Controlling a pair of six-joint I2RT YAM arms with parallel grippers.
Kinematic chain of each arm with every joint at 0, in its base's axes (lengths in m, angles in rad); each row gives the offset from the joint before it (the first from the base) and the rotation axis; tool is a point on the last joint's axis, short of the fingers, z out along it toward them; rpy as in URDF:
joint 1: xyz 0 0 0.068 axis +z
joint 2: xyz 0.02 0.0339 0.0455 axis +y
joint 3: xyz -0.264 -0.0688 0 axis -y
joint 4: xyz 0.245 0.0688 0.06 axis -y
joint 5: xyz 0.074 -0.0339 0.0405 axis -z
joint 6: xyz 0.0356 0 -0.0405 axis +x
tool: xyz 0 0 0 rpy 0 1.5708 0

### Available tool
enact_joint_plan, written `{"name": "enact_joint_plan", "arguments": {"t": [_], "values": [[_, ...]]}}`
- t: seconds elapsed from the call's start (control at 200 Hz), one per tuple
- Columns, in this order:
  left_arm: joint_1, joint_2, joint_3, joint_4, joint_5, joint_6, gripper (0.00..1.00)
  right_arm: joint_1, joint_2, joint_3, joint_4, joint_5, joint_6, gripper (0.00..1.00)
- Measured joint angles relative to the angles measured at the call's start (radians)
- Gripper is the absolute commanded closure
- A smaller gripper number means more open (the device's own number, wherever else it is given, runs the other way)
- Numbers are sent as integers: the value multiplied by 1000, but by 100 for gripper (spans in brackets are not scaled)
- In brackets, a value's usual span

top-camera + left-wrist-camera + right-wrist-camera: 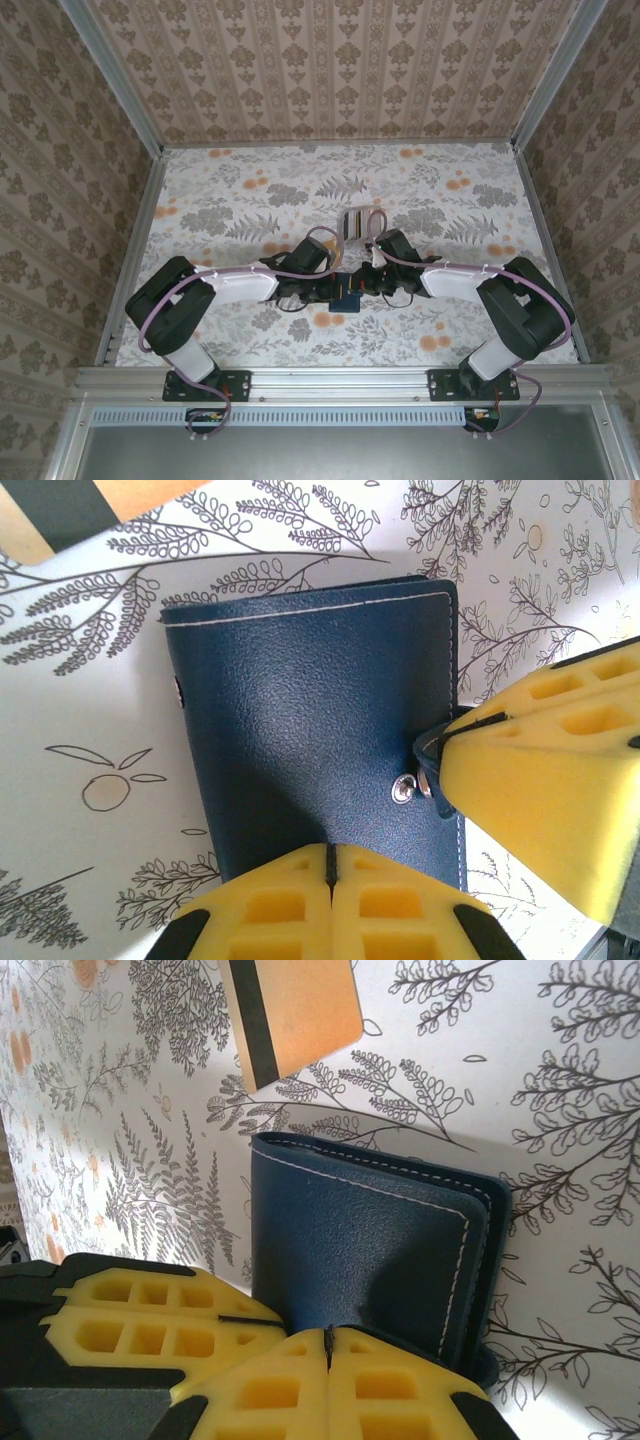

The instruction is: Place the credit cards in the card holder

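The navy-blue card holder [346, 297] lies folded on the flowered table between the two arms. In the left wrist view the card holder [310, 720] shows its snap stud, and my left gripper [330, 865] is shut on its near edge. The right gripper's yellow fingers [540, 780] pinch the small snap tab there. In the right wrist view my right gripper [328, 1345] is shut at the card holder's [370, 1240] near edge, with the left gripper's fingers [140, 1315] beside it. A gold-orange card with a dark stripe [295, 1010] [60, 505] lies flat just beyond. A stack of cards [352, 222] rests farther back.
Aluminium rails [130, 260] and patterned walls [60, 180] close in the table on three sides. Open flowered tabletop [230, 200] stretches behind and beside the grippers. Both arms' cables loop above the wrists.
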Motion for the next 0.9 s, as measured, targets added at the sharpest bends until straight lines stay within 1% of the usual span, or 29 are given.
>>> {"name": "enact_joint_plan", "arguments": {"t": [0.415, 0.9], "values": [[0, 1, 1, -3, 0, 0, 98, 4, 18, 11, -10, -21, -21, 100], [1, 4, 2, -2, 0, -15, 98, 27, 30, 9, 18, 0, -26, 100]]}}
